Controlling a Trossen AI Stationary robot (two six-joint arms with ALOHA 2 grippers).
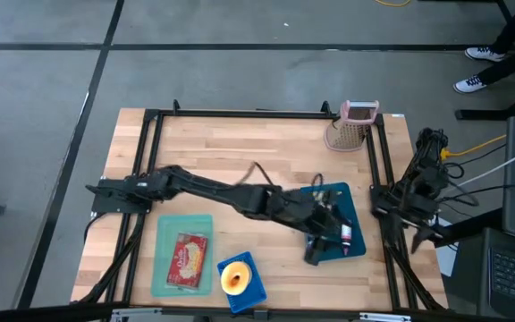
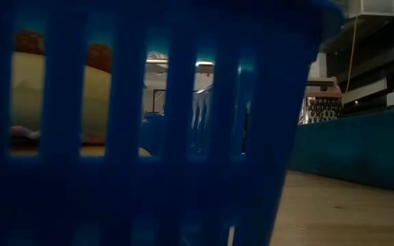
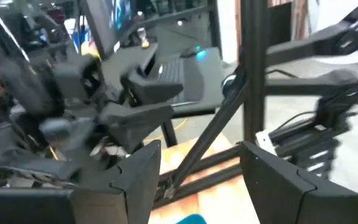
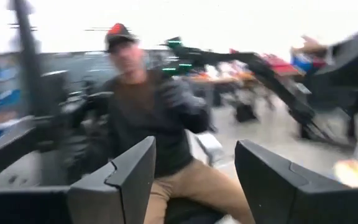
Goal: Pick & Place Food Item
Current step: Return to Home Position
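Dark blue bin [image 1: 358, 207], teal tray [image 1: 163, 268], tan table [image 1: 240, 152].

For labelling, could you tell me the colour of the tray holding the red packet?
The tray is teal; high view.

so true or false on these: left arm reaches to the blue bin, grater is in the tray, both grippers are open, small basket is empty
The left arm reaches to the blue bin: true.
The grater is in the tray: false. It stands near a corner of the table, and the tray holds a red packet.
The left gripper and right gripper are open: true.
The small basket is empty: false. A round yellow food lies in it.
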